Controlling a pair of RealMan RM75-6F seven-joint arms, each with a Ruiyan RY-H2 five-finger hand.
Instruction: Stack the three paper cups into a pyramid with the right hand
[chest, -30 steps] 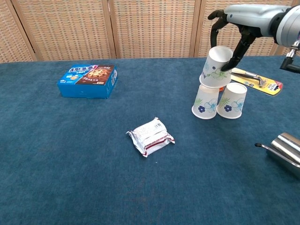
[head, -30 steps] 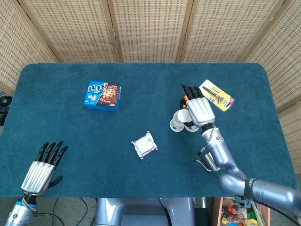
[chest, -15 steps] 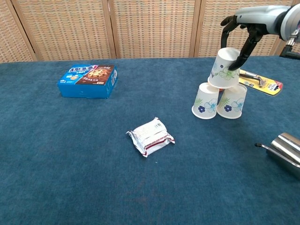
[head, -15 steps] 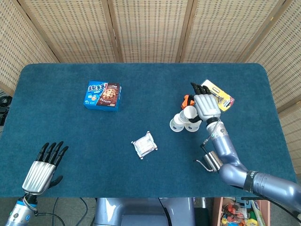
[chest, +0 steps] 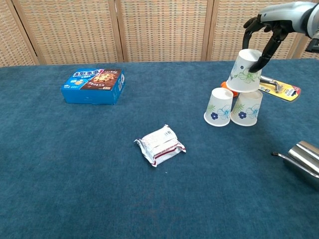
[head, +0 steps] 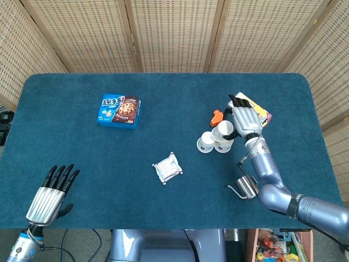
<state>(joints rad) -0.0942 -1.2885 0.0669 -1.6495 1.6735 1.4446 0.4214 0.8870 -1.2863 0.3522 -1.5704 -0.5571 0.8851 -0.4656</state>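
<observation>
Blue felt table [chest: 75, 164], I've swung my right hand [chest: 269, 22] rightward so the top paper cup [chest: 245, 71] it grips sits tilted on the right base cup [chest: 247, 107], off the left base cup [chest: 218, 107]; left hand [head: 50, 192] idle, fingers apart.

left hand [head: 48, 196]: ribbed silver back, black fingers | right hand [head: 244, 117]: same | arms: glossy silver-grey

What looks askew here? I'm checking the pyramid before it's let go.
The top paper cup is tilted and sits mostly over the right base cup, not centred across both; the right robot hand holds it.
</observation>
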